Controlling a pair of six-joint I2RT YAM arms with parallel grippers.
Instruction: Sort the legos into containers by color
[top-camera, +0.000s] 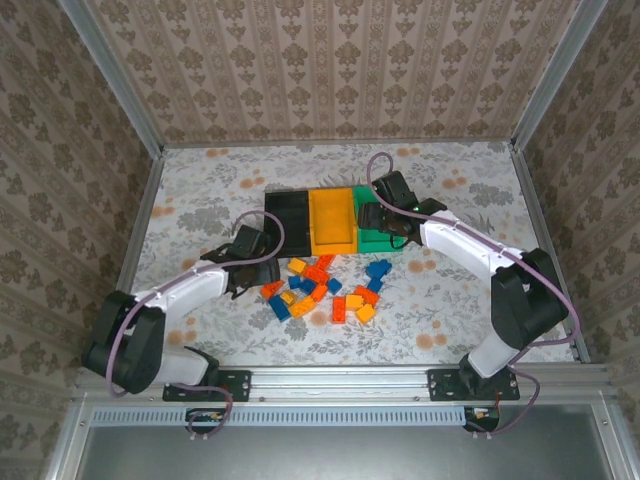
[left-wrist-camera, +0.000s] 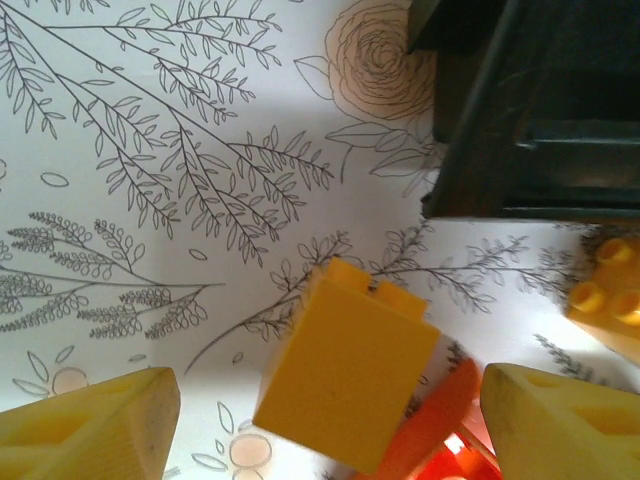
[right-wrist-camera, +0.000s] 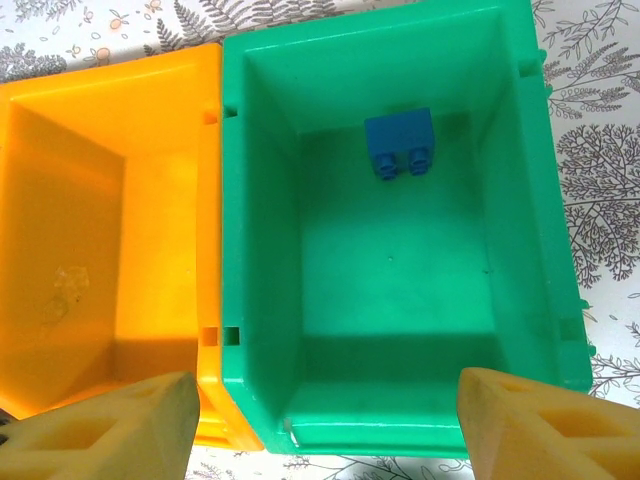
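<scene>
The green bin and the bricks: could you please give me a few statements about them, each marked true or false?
1. A blue brick lies inside the green bin. True.
2. The orange-yellow bin holds several yellow bricks. False: no brick is visible in it.
3. The left gripper is open, with a yellow brick between its jaws. True.
4. The right gripper grips a blue brick. False: it hangs open and empty above the green bin.
5. The black bin sits in the middle of the row. False: the orange-yellow bin is in the middle, and the black bin is at one end.
</scene>
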